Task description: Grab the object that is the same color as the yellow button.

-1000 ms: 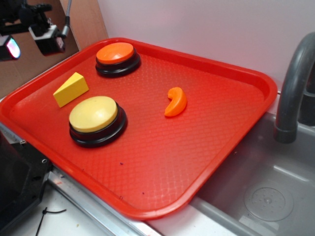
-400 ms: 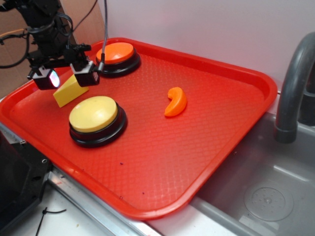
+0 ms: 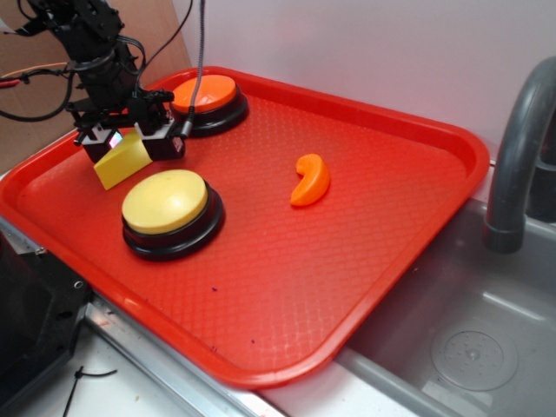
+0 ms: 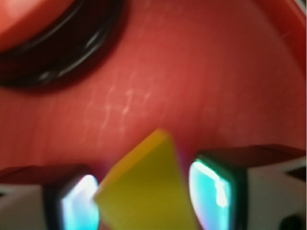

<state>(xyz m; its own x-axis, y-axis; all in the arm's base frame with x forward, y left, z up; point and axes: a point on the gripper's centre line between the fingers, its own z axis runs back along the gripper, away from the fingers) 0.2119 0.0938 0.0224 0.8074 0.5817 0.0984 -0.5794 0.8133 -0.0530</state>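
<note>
The object, a small bright yellow wedge [image 3: 120, 165] [image 4: 144, 175], lies on the red tray [image 3: 347, 234] near its left edge, just behind the yellow button [image 3: 165, 201]. That button is a pale-yellow dome on a black base. My gripper [image 3: 132, 146] [image 4: 145, 199] is low over the tray and open, with one finger on each side of the wedge. In the wrist view the wedge nearly fills the space between the pads [image 4: 211, 191]; a thin gap shows on the right side, and the left side looks very close or touching.
An orange dome button [image 3: 203, 94] [image 4: 29, 19] on a black base stands just behind the gripper. An orange crescent piece [image 3: 310, 180] lies mid-tray. To the right of the tray are a grey faucet [image 3: 519, 148] and a sink [image 3: 473, 347].
The arm came in from the upper left and dropped down over the wedge; the fingers now straddle it. The wedge and the buttons have not moved.
</note>
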